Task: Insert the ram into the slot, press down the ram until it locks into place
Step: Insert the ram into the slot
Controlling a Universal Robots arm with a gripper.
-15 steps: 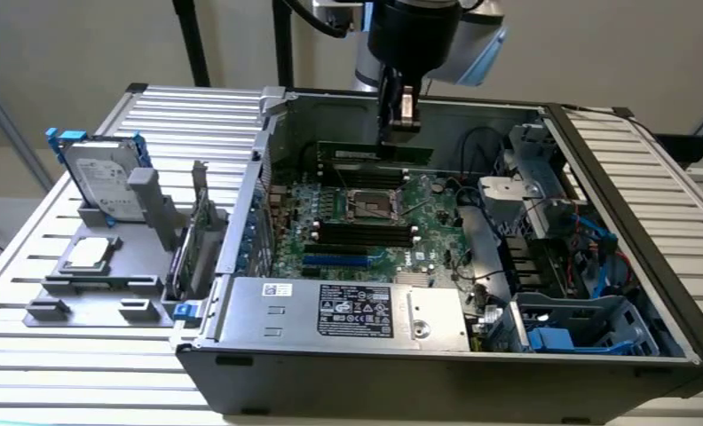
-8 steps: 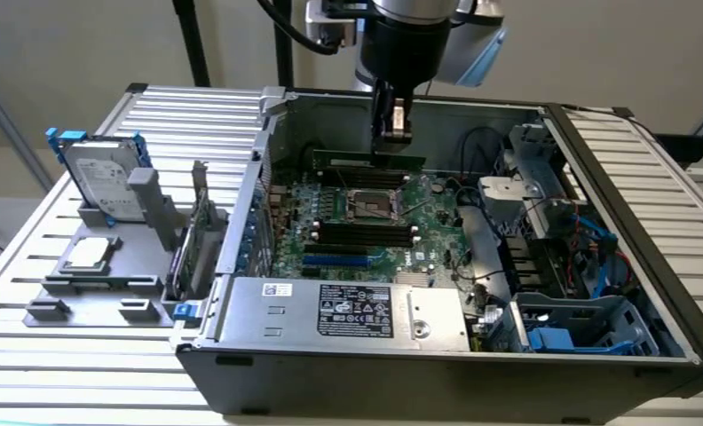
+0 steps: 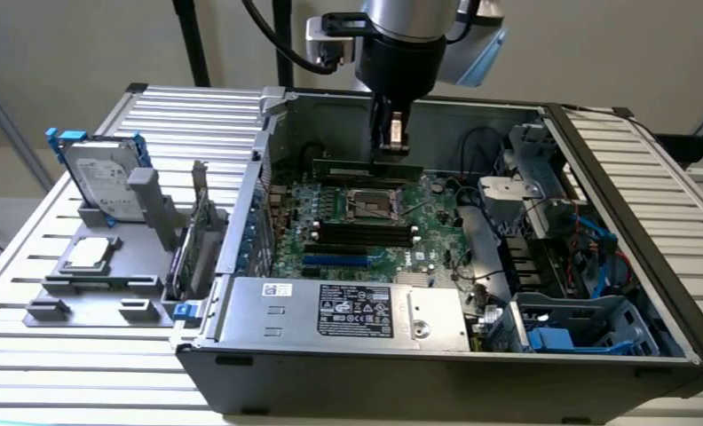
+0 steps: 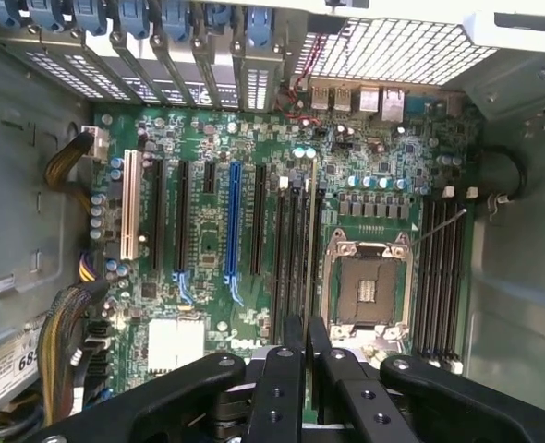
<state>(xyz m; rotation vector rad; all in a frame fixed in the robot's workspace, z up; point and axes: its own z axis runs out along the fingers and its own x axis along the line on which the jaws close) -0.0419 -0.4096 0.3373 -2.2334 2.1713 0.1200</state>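
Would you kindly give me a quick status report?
Gripper jaws shut on the ram. Ram above the motherboard, not seated. Black slots unobstructed.

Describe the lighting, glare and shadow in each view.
Exterior view: even bright light, the slatted table nearly washed out, the computer case shaded inside beneath the end effector gripping the ram. Wrist view: glare on the perforated grille, motherboard evenly lit, end effector dark in the foreground.
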